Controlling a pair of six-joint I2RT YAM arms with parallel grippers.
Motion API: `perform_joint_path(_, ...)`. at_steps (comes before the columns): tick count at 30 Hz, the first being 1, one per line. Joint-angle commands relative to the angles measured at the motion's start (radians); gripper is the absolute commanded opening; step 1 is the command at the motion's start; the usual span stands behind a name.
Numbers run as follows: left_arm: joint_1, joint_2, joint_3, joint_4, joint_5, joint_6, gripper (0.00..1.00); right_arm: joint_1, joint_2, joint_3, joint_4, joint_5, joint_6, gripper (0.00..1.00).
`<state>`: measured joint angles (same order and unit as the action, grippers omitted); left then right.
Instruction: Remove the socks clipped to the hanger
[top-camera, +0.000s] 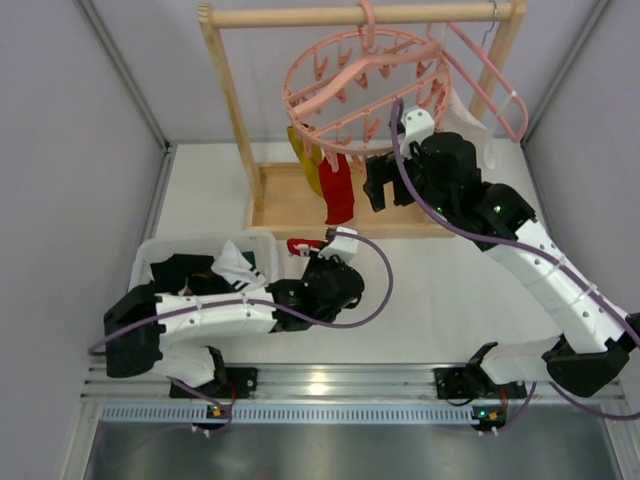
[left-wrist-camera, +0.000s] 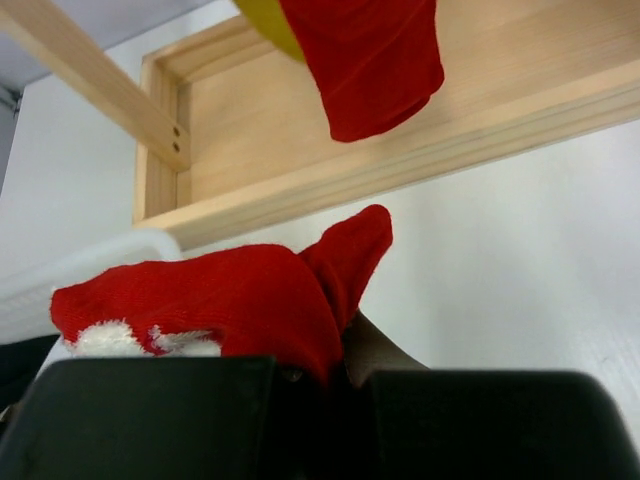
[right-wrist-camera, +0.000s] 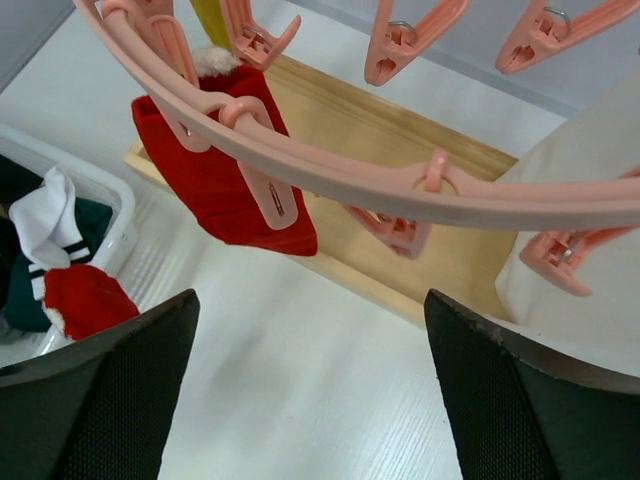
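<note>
Pinches a loose red sock in the left claw, shut tight on the fabric, just beside the right end of the white bin at the lower left of the overhead view. Looks placed there for a drop onto the pile of socks inside, black, white-striped and teal. Spreads the right claw wide, with nothing between its fingers, just below the rim of the round pink hanger near the top centre of the overhead view. Seems poised there to reach for the next clip. Leaves two pieces to take off the ring: a hanging red sock and a yellow sock just behind it, both clipped on the ring's left side and dangling above the flat base of the wooden rack. Hooks the ring over the rack's top bar, alongside a plain pink hanger and a white cloth bag at the upper right, neither one part of the job. Rests everything on a white table with a faint grain, closed in by pale grey walls left and right, with a metal rail along the bottom edge for the two arm bases.
</note>
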<state>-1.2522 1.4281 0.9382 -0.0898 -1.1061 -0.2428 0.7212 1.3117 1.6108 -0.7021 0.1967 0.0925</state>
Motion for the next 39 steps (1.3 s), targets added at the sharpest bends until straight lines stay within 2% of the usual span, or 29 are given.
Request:
perform_joint_path(1, 0.028, -0.13, -0.042, -0.26, 0.031, -0.231, 0.0, -0.014, -0.068, -0.023, 0.059, -0.017, 0.015, 0.94)
perform_joint_path(3, 0.059, -0.168, -0.049, -0.344, 0.049, -0.265, 0.0, -0.014, -0.097, -0.041, 0.065, -0.017, 0.021, 1.0)
perform_joint_path(8, 0.177, -0.306, -0.07, -0.49, 0.129, -0.375, 0.0, -0.014, -0.135, -0.083, 0.067, -0.019, 0.027, 0.99)
perform_joint_path(12, 0.342, -0.429, -0.11, -0.527, 0.207, -0.388, 0.0, -0.014, -0.155, -0.14, 0.087, -0.013, 0.036, 0.99)
perform_joint_path(17, 0.539, -0.523, -0.131, -0.593, 0.224, -0.424, 0.01, -0.014, -0.15, -0.152, 0.093, -0.017, 0.046, 0.99)
perform_joint_path(18, 0.58, -0.529, -0.133, -0.594, 0.204, -0.431, 0.07, -0.014, -0.147, -0.149, 0.093, -0.023, 0.047, 0.99)
perform_joint_path(19, 0.602, -0.535, -0.137, -0.6, 0.192, -0.45, 0.17, -0.014, -0.146, -0.149, 0.095, -0.026, 0.049, 0.99)
perform_joint_path(21, 0.666, -0.532, -0.144, -0.597, 0.193, -0.463, 0.25, -0.014, -0.147, -0.152, 0.095, -0.034, 0.052, 0.99)
perform_joint_path(22, 0.684, -0.526, -0.145, -0.597, 0.204, -0.47, 0.36, -0.014, -0.147, -0.153, 0.095, -0.034, 0.052, 0.99)
perform_joint_path(23, 0.695, -0.523, -0.145, -0.597, 0.207, -0.472, 0.61, -0.014, -0.149, -0.155, 0.093, -0.034, 0.052, 0.99)
perform_joint_path(26, 0.701, -0.526, -0.141, -0.597, 0.222, -0.474, 0.85, -0.014, -0.16, -0.164, 0.093, -0.023, 0.046, 0.99)
perform_joint_path(27, 0.7, -0.532, -0.139, -0.596, 0.224, -0.475, 0.88, -0.014, -0.163, -0.169, 0.093, -0.019, 0.043, 0.99)
perform_joint_path(28, 0.7, -0.543, -0.138, -0.596, 0.23, -0.477, 0.98, -0.012, -0.164, -0.172, 0.093, -0.017, 0.042, 0.99)
perform_joint_path(31, 0.7, -0.597, -0.118, -0.57, 0.328, -0.471, 0.98, -0.014, -0.178, -0.19, 0.101, -0.014, 0.046, 0.99)
perform_joint_path(33, 0.694, -0.618, -0.119, -0.49, 0.51, -0.402, 0.98, -0.014, -0.196, -0.216, 0.116, -0.014, 0.046, 0.99)
perform_joint_path(34, 0.694, -0.615, -0.131, -0.379, 0.588, -0.321, 0.98, -0.014, -0.206, -0.227, 0.124, -0.013, 0.047, 0.99)
perform_joint_path(36, 0.691, -0.594, -0.145, -0.273, 0.827, -0.267, 0.98, -0.014, -0.235, -0.261, 0.142, -0.013, 0.05, 0.99)
perform_joint_path(39, 0.691, -0.574, -0.182, -0.073, 1.073, -0.185, 0.98, -0.012, -0.273, -0.298, 0.156, -0.031, 0.058, 0.99)
